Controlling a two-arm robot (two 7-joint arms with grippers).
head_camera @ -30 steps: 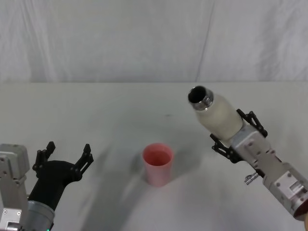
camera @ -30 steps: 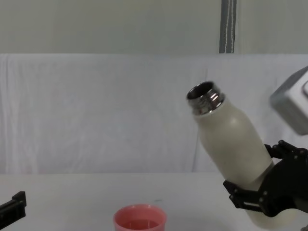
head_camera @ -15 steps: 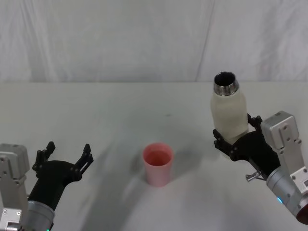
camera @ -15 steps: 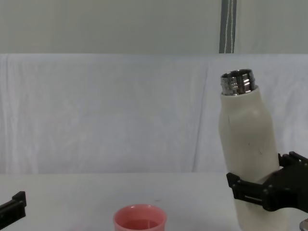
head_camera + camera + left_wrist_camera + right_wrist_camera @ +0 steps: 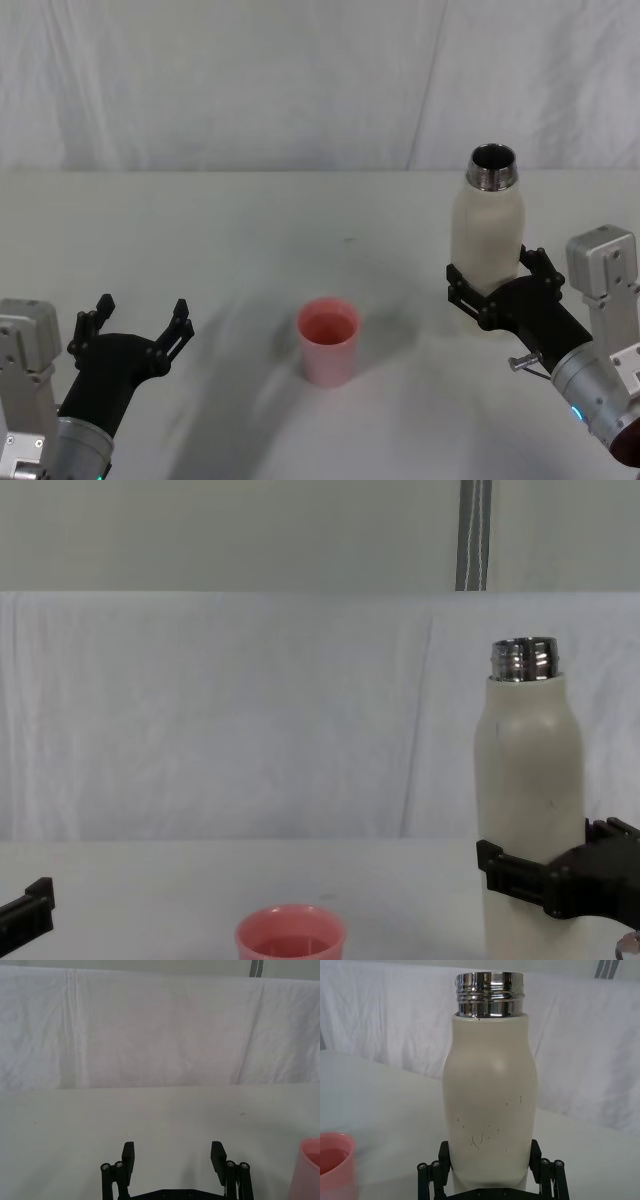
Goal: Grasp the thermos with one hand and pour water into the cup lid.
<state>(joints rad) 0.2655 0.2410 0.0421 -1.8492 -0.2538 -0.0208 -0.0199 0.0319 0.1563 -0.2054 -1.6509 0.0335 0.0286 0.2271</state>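
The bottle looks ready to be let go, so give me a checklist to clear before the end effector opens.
1. Tall cream-white matte thermos with steel threaded neck upright: ok.
2. Thermos base resting on the white table: cannot tell; the base is hidden behind the right end effector.
3. Right end effector clamped low on the thermos body: ok.
4. Small round pink cup lid upright and apart from the thermos, toward the robot's left: ok.
5. Liquid in the cup lid: ok; its inside looks wet and reflective in the chest view.
6. Left end effector open, parked away from the cup lid: ok.
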